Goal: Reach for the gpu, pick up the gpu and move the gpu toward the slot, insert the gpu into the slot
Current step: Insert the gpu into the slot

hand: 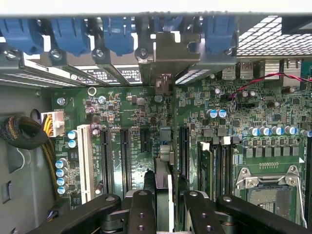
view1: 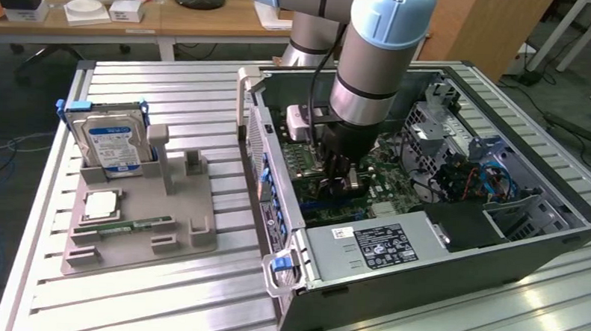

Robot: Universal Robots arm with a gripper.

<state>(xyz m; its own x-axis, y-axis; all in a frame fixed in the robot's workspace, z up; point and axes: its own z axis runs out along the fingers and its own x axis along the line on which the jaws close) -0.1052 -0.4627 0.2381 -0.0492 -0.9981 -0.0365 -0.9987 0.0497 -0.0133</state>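
Inside the open computer case [view1: 531, 243], in the exterior view, the gripper [view1: 342, 184] is down at the motherboard [view1: 389, 192]; reaching and lifting look done. The case lies on a ribbed metal table [view1: 170, 302] beside a grey parts holder [view1: 122, 240], with wooden desks [view1: 212, 23] behind. In the wrist view its fingers [hand: 141, 209] pinch the gpu [hand: 165, 175] edge-on among the expansion slots [hand: 124, 156]; whether it is seated I cannot tell

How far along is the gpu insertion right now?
Done: reach and pickup. The end effector is shut on the gpu, held edge-on inside the case. In hand: it hangs over the motherboard and its slots. Left: full seating, which I cannot confirm here.
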